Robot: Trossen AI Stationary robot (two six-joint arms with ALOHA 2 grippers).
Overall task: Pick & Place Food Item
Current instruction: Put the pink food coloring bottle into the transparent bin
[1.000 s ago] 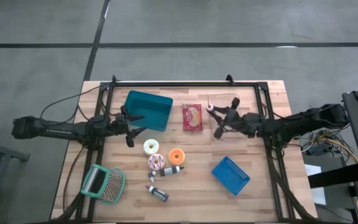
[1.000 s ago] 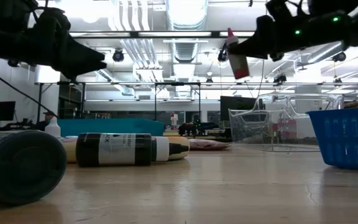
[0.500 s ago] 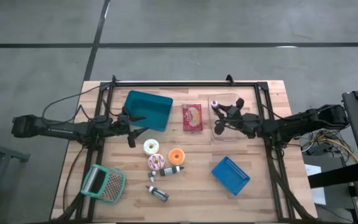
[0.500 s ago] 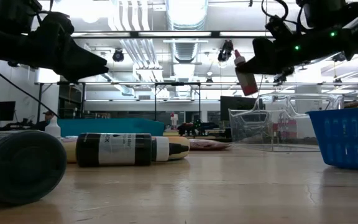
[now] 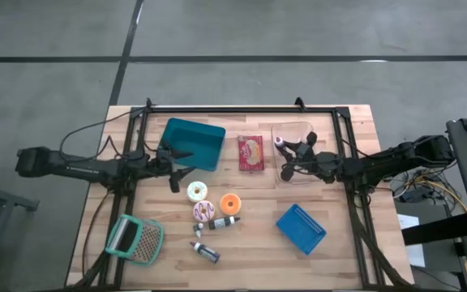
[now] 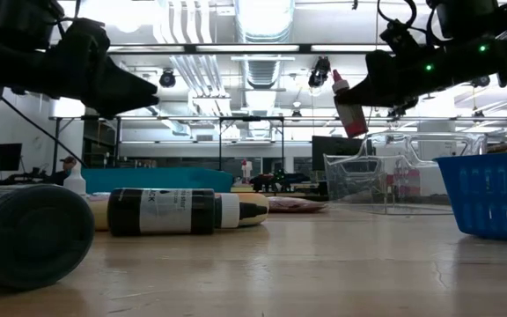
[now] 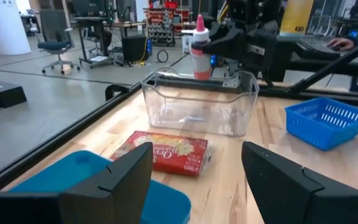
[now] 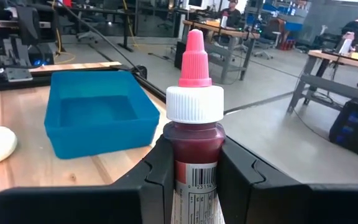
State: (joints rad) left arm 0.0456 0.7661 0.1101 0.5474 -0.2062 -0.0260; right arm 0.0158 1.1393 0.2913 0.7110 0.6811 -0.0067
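A small bottle point(image 8: 194, 118) with a pink tip, a white cap and dark red contents is held by my right gripper point(image 5: 289, 154). It hangs above the clear plastic container point(image 5: 294, 134) at the table's far right, and also shows in the low view point(image 6: 349, 104). My left gripper point(image 7: 194, 186) stands open and empty in the air beside the teal bin point(image 5: 193, 143). It points toward the red food packet point(image 7: 169, 152), which lies flat on the table. My right gripper pinches the bottle's body just below the white cap point(image 8: 196, 146) between its two fingers point(image 8: 160, 168). The fingers come in about level from the table's right side. The bottle is lifted clear above the clear container, cap up and slightly tilted.
Two donuts point(image 5: 198, 191) point(image 5: 204, 212) and an orange ring point(image 5: 230, 202) lie mid-table, with dark bottles point(image 5: 224, 221) point(image 5: 204, 251) on their sides nearer. A blue basket point(image 5: 301, 228) sits near right and a teal grater point(image 5: 134, 239) near left. A black frame point(image 5: 242, 107) borders the table.
My right gripper has sunk a little toward the clear container and rolled. The bottle has come down with it and tipped from upright to slightly tilted. It stays held throughout.
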